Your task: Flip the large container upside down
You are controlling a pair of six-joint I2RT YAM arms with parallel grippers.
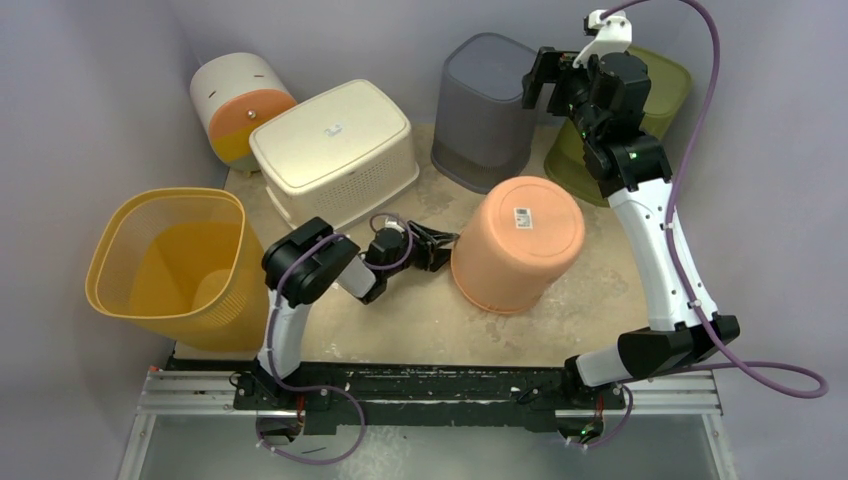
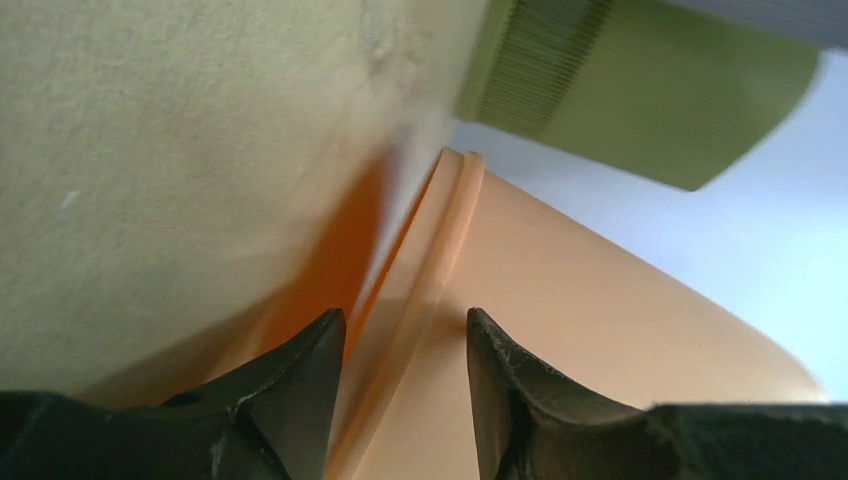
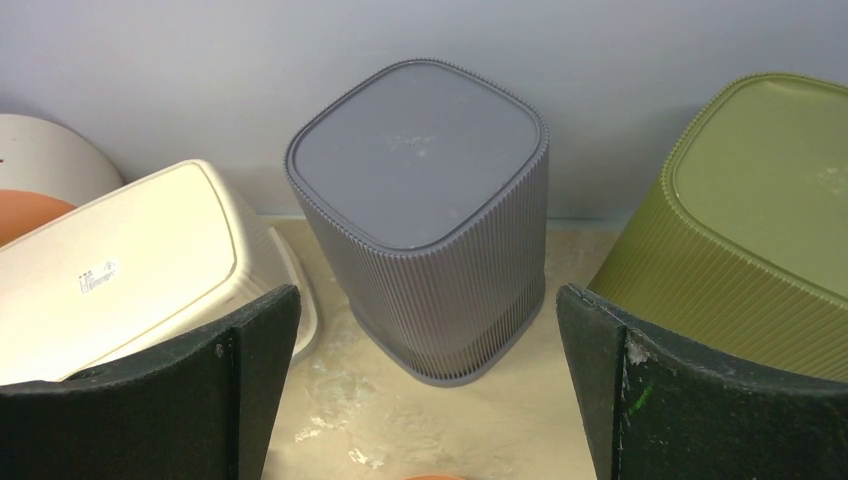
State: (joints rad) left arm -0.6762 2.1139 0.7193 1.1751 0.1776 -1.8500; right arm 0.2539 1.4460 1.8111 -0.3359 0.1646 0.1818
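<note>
the turn looks all but done. the peach round plastic tub (image 1: 518, 245) stands mouth-down near the middle of the beige tabletop (image 1: 420, 310), its flat base up and a small white label on that base. the left gripper (image 1: 447, 248) lies low just beside the tub's left side. in the left wrist view its two black fingers (image 2: 300, 380) stand partly apart astride the tub's rolled rim, a thin gap on each side, so it seems not to be pinching the rim. what is left, by my judgement, is only to draw that gripper clear without nudging the tub. whether the rim sits flat all round i cannot tell.

the tub is smooth, plain-walled and tapered, wider at the rim than at the base, with a raised bead round the mouth.

the right gripper (image 1: 540, 80) hangs high at the back with its jaws wide and nothing between them, above the grey ribbed plastic bin (image 3: 420, 200), which is also base-up.
</note>
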